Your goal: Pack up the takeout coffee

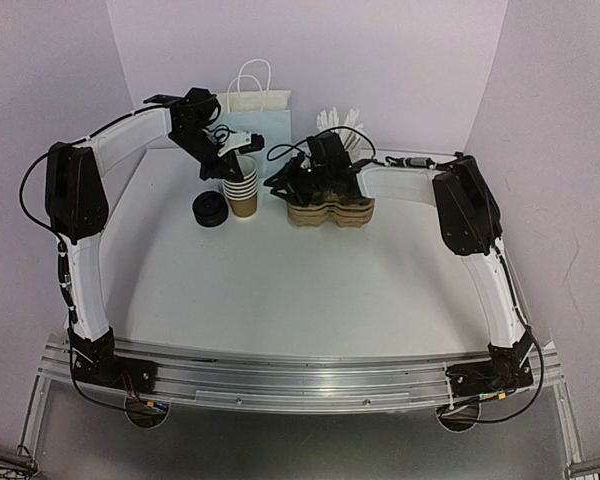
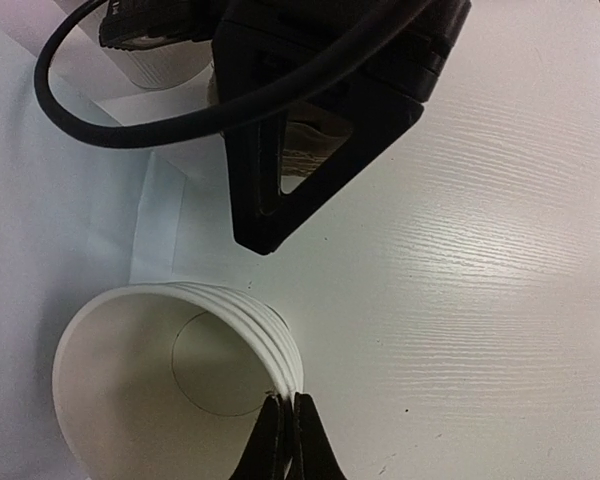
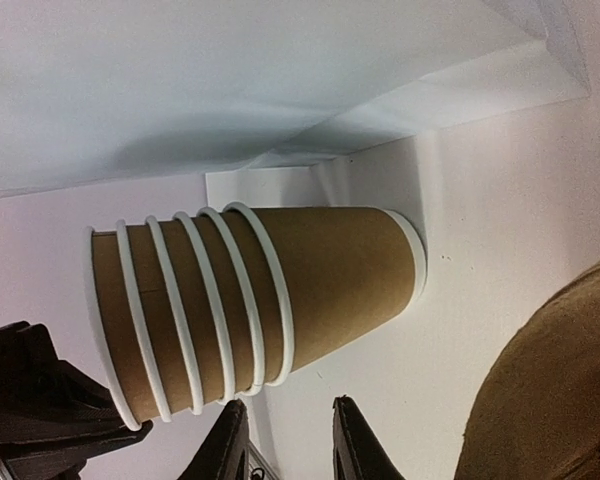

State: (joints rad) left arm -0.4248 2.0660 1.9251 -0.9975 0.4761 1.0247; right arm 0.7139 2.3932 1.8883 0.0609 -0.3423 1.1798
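Note:
A nested stack of brown paper cups with white rims stands at the back of the table. My left gripper comes down on it from above. In the left wrist view the left gripper is shut, pinching the white rim of the stack's top cup at its right side. My right gripper hovers just right of the stack. Seen from the right wrist, the right gripper is open with nothing between its fingers, close beside the stack. A separate lidded takeout coffee is out of view.
A pile of black lids lies left of the stack. Brown pulp cup carriers sit to its right, under the right wrist. A white paper bag with handles stands behind, against the back wall.

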